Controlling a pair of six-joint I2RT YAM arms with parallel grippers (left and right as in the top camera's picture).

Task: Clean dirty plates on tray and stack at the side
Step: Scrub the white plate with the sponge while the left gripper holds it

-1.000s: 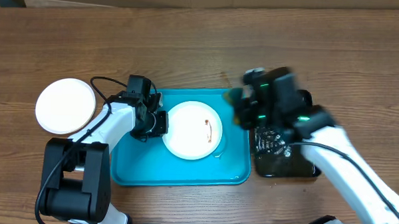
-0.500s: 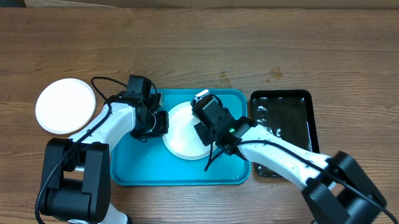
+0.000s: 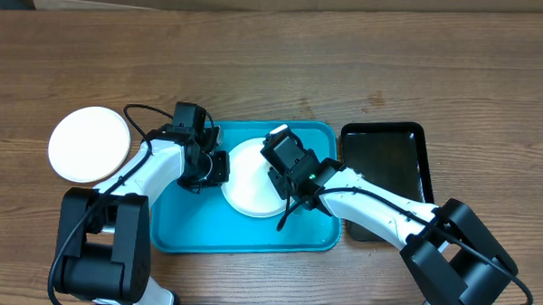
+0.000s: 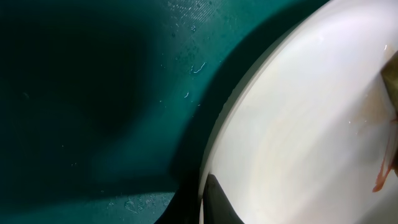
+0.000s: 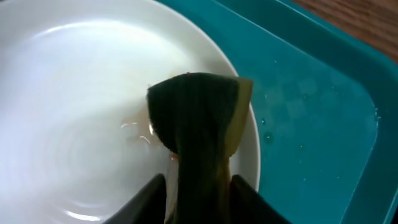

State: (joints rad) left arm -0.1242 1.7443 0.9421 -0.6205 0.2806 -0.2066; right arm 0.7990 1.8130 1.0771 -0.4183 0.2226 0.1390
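A white plate [image 3: 248, 183] lies in the turquoise tray [image 3: 187, 227]. My left gripper [image 3: 218, 167] is shut on its left rim; in the left wrist view one dark finger [image 4: 217, 205] lies over the plate [image 4: 298, 124] edge, and a reddish smear [image 4: 382, 174] shows at the right. My right gripper [image 3: 285, 167] hangs over the plate's right half. It is closing on a dark green and yellow sponge [image 5: 199, 124], whose end presses on the plate [image 5: 81, 112] near its right rim. Another white plate [image 3: 89, 144] rests on the table at the left.
A glossy black tray [image 3: 384, 165] stands right of the turquoise tray, under the right arm. The tray floor [image 5: 311, 124] carries small water drops. Bare wooden table [image 3: 274, 71] lies beyond the trays.
My right arm swung left from the black tray to the plate, bringing the sponge down on it. The left gripper and the plate have stayed put.
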